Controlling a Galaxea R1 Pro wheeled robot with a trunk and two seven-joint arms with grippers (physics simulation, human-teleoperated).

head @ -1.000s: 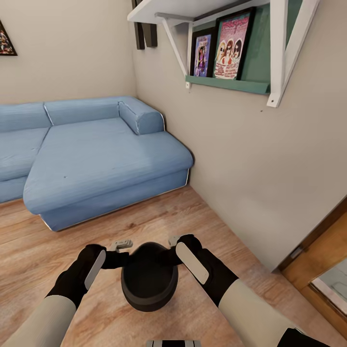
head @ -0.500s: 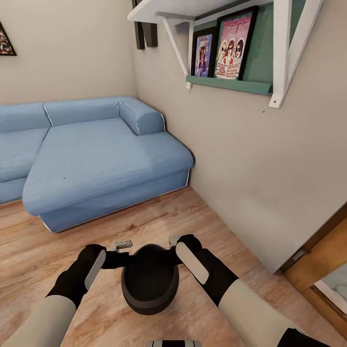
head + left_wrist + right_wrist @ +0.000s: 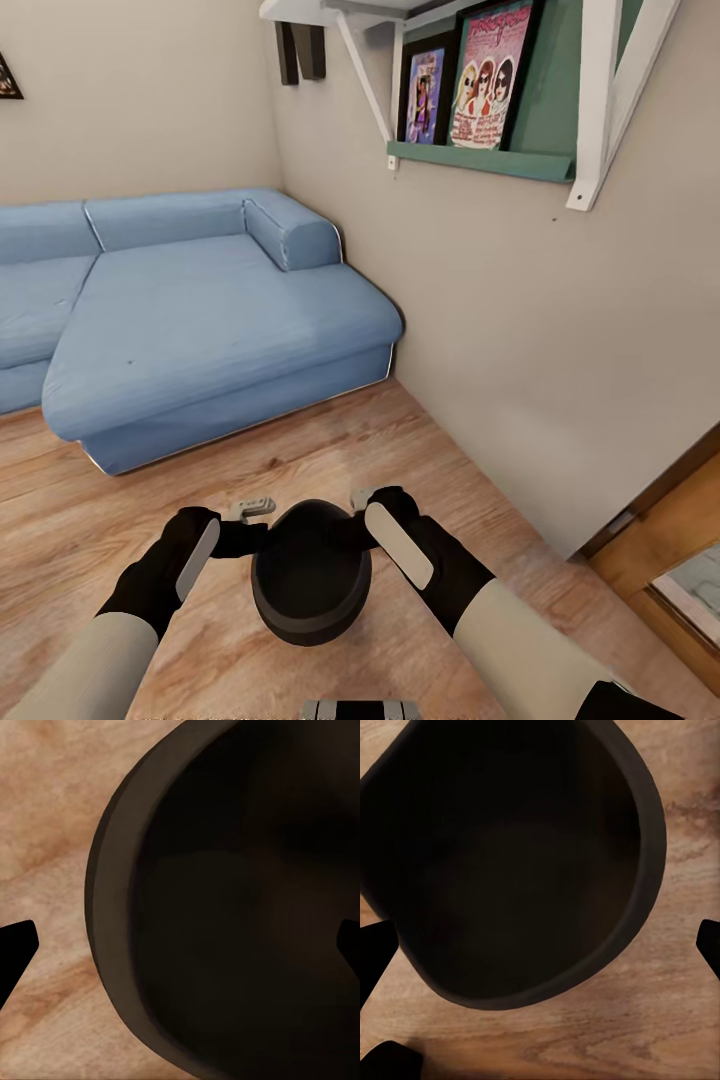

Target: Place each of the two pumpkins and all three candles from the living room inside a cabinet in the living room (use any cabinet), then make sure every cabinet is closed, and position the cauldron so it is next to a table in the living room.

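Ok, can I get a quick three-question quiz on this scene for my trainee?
1. True or false: the cauldron rests on the sofa.
2. What stands on the wall shelf? A framed pictures, B candles, C pumpkins.
3. Fill in: the left claw and right claw flank the ____.
Key: 1 false; 2 A; 3 cauldron.
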